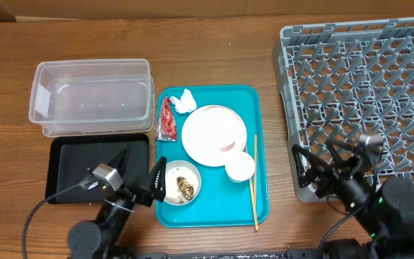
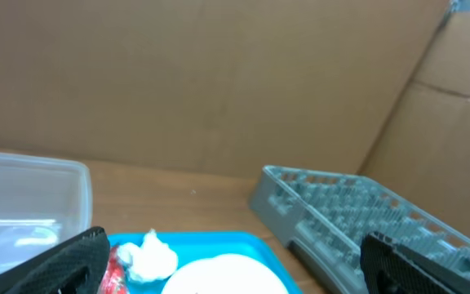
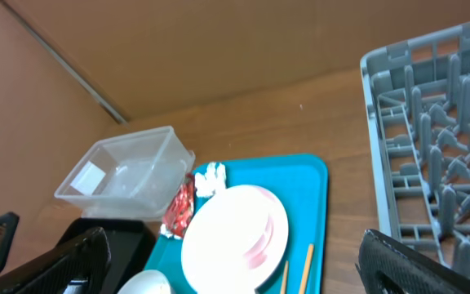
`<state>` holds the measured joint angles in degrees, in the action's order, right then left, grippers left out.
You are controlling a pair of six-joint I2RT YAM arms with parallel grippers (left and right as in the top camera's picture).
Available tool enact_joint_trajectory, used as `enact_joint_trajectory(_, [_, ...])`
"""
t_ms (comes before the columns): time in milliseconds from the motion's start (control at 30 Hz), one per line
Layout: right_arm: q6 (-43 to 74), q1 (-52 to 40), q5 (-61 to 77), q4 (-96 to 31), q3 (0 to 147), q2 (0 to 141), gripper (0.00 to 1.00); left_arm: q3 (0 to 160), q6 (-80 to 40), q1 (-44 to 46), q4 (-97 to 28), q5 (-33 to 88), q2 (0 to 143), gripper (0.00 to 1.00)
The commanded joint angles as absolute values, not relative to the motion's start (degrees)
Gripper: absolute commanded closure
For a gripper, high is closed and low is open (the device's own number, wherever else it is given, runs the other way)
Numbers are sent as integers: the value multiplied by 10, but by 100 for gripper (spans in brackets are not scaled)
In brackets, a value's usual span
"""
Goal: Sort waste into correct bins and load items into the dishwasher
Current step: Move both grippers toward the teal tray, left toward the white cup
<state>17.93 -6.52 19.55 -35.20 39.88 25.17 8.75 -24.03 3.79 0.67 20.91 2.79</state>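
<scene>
On the teal tray lie a red wrapper, a white tissue wad, a pale pink plate, a small white cup, wooden chopsticks and a greyish bowl with brown scraps. The clear tub and black tray sit left of it. The grey dish rack stands at the right. My left gripper is open and empty over the black tray's right edge. My right gripper is open and empty at the rack's front left corner.
A brown cardboard wall stands behind the table. Bare wood separates the teal tray from the rack. The tissue, plate and wrapper also show in the wrist views.
</scene>
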Motion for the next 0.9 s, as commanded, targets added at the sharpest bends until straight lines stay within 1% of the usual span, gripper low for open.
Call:
enact_joint_trajectory(0, [176, -67, 199, -379, 479, 305, 0, 206, -216, 41, -65, 240, 83, 0])
enact_joint_trajectory(100, [177, -67, 204, -385, 515, 334, 0, 302, -207, 41, -147, 240, 158, 0])
enact_joint_trajectory(267, [181, -67, 309, -348, 520, 338, 0, 472, -190, 41, -297, 244, 319, 0])
enact_joint_trajectory(333, [181, -67, 329, -336, 520, 340, 0, 536, -162, 41, -353, 269, 383, 0])
enact_joint_trajectory(433, [202, -67, 331, -367, 526, 353, 0, 604, -120, 41, -405, 316, 460, 0])
enact_joint_trajectory(567, [217, -67, 331, -435, 527, 392, 0, 630, -120, 41, -432, 371, 533, 0])
enact_joint_trajectory(667, [217, -67, 332, -465, 527, 422, 0, 630, -131, 42, -472, 446, 580, 0])
enact_joint_trajectory(733, [225, -67, 342, -454, 527, 437, 0, 630, -106, 42, -485, 477, 607, 0])
enact_joint_trajectory(833, [229, -67, 386, -408, 527, 451, 0, 630, -96, 42, -500, 481, 638, 0])
enact_joint_trajectory(867, [219, -69, 408, -392, 528, 456, 0, 630, -93, 42, -504, 481, 642, 5])
